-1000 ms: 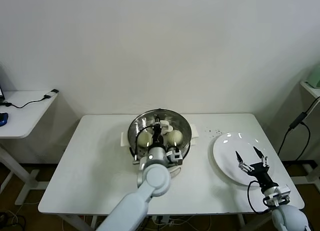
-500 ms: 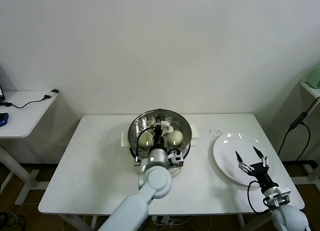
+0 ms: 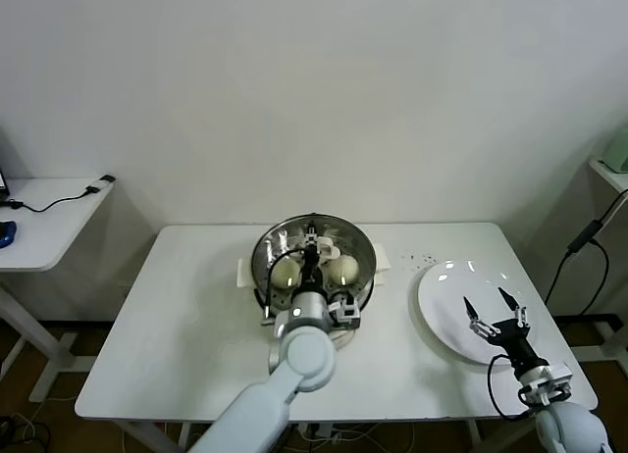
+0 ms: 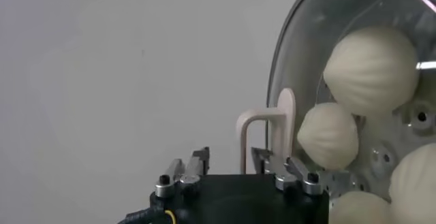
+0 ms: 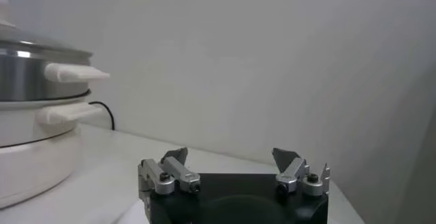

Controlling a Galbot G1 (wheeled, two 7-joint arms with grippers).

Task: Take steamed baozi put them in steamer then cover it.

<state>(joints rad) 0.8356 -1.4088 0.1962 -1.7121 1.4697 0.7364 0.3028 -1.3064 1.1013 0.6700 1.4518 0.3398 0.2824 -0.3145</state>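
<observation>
your left gripper (image 3: 308, 258) over the steamer (image 3: 361, 245), jaws parted either side of the cover (image 4: 320, 35) handle (image 4: 272, 131), not pinching it, cover seated on steamer, baozi (image 4: 371, 69) inside, your right gripper (image 3: 493, 310) wide open, empty, above the plate (image 3: 442, 286), on the table (image 3: 186, 326)

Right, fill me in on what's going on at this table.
The baozi sit inside the steamer, and the glass cover is on top of it. The left gripper is at the cover's white handle, with its jaws apart on either side of it rather than clamped. The right gripper hangs open over the bare white plate.
</observation>
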